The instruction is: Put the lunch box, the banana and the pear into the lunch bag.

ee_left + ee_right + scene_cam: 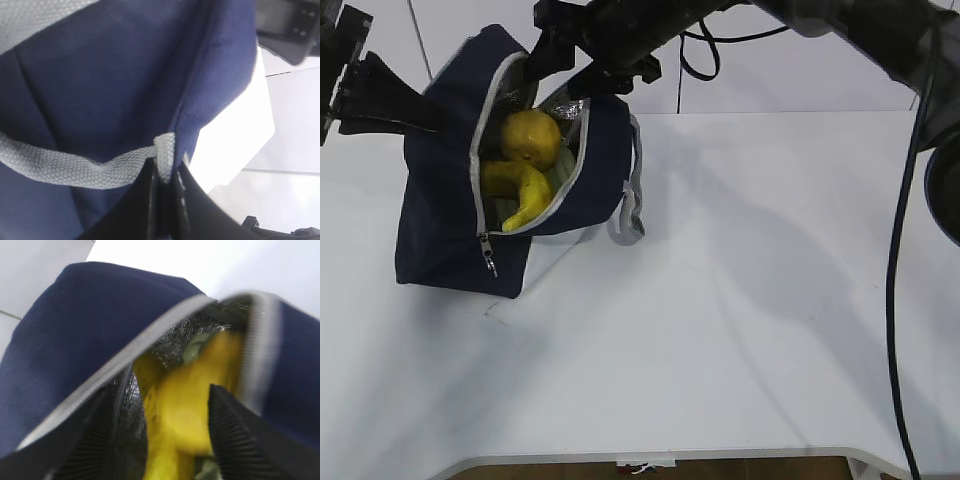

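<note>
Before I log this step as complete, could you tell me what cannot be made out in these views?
- Lunch box: not identifiable; in the exterior view the pear and banana fill the lunch bag opening.
- Right wrist view: motion-blurred, the fruit is one yellow smear.
- Left wrist view: fabric fills much of the frame; the left gripper pinching webbing shows.

There is 1 lunch bag point(450, 215) on 1 white table point(740, 300). Inside the open bag I count 1 pear point(530, 137) and 1 banana point(520, 190). A pale green thing shows behind the fruit, only partly. 2 robot arms are in view, each with 1 gripper.
</note>
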Controlling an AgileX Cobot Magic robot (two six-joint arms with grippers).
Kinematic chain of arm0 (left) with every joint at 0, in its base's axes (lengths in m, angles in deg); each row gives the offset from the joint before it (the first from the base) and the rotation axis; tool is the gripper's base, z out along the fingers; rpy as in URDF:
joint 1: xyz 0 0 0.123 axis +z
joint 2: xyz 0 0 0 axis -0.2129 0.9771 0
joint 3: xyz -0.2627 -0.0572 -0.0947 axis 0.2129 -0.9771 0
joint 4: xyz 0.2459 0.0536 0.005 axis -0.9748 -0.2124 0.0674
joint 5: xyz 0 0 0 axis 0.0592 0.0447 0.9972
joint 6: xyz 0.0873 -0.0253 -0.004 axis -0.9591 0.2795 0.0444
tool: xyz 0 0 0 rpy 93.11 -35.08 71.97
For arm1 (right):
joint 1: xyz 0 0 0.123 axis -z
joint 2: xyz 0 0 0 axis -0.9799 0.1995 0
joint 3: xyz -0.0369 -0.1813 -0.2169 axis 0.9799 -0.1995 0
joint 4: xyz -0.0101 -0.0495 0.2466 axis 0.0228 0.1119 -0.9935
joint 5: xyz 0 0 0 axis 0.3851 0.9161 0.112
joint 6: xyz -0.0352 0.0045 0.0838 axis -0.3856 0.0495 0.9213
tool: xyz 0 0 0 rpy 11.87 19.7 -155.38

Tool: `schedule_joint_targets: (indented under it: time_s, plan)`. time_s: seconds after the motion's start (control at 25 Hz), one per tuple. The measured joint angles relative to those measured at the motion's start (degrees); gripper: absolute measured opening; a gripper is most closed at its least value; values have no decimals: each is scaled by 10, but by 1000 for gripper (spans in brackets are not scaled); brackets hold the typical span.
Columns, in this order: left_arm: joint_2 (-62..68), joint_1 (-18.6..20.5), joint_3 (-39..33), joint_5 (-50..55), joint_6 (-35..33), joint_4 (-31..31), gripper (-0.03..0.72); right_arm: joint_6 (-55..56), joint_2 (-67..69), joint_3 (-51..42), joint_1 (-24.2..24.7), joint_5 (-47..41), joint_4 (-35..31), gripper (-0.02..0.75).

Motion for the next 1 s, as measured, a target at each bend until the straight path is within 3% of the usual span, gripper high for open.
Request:
schedule_joint_targets:
  time_s: [0.36,0.52,1.0]
  plan:
    - [0,0,0,0,0,1,8,11,-1,41,35,-114,23,552]
    - [0,0,0,0,0,-1,8,42,-1,36,43,-121,52,552]
    - [0,0,0,0,0,-22,8,50,-2,-44,44,-122,54,553]
